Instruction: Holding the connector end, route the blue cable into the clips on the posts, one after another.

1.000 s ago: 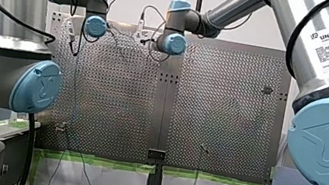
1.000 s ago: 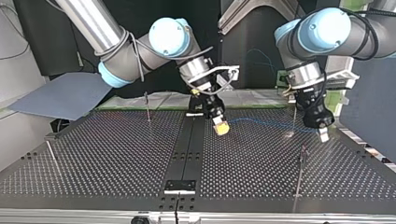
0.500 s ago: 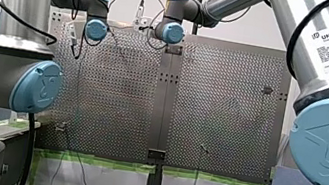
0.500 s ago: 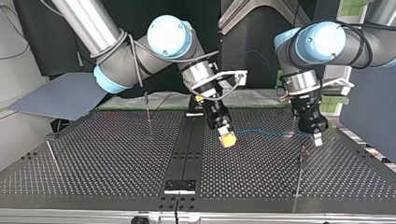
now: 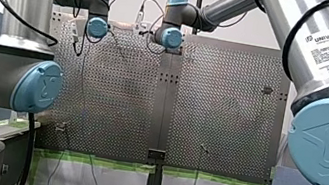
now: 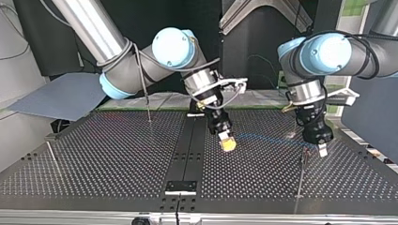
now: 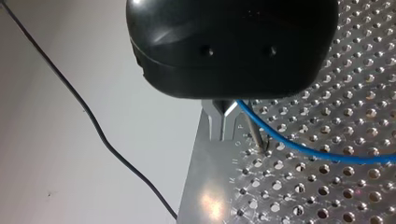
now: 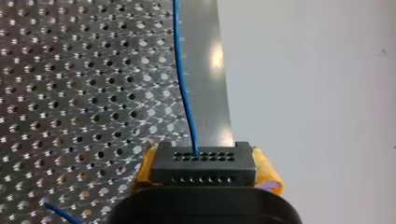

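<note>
In the right wrist view my right gripper (image 8: 206, 170) is shut, its yellow pads (image 8: 267, 171) clamping a black connector (image 8: 204, 159); the blue cable (image 8: 183, 79) leaves it straight ahead over the perforated plate. The top view has this gripper (image 6: 227, 144) low over the table's middle. From there the blue cable (image 6: 267, 138) stretches toward the view's right to my left gripper (image 6: 322, 149). In the left wrist view its metal fingers (image 7: 215, 122) are shut on the blue cable (image 7: 317, 154), right beside a thin post (image 7: 256, 136). That post (image 6: 304, 157) stands just by the gripper.
Other thin posts stand on the perforated table: one at the back left of the top view (image 6: 148, 108), one at the left edge (image 6: 51, 157). A dark centre rail (image 6: 187, 154) runs between the two plates.
Both grippers have come toward the top view's camera and lower. My left gripper has dropped down beside the right-hand post, and the cable has followed.
</note>
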Tool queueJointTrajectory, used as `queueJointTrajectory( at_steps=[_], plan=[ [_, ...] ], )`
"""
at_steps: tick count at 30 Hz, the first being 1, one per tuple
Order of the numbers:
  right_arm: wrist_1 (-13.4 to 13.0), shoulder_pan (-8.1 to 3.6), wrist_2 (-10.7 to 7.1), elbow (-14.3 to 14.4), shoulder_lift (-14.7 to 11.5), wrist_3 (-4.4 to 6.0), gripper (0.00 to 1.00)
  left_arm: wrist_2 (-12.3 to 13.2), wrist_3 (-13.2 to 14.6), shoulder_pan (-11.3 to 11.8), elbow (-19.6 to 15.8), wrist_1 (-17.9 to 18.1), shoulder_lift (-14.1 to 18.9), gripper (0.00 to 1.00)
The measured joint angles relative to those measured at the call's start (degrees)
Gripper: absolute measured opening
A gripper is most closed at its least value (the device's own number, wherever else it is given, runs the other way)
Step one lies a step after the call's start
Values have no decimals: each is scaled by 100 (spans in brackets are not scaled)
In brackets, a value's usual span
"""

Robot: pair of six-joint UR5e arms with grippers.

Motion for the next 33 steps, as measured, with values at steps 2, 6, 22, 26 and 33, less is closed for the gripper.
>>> queueJointTrajectory(
  at_steps=[2, 6, 22, 26, 33],
  plan=[
    [7, -3, -1, -66, 12, 23, 0, 52, -3, 20, 5, 0, -18, 0],
    [19, -3, -8, -144, 34, 48, 0, 107, -8, 68, 23, 2, -59, 0],
    [15, -2, -48, -181, 211, 55, 0, 524, -57, 281, 225, -5, -292, 0],
    [14, -2, -79, -186, 218, 55, 0, 576, -98, 376, 239, 32, -298, 0],
    [6, -63, -77, -188, 235, 55, 0, 818, -181, 499, 246, 67, -305, 0]
  ],
)
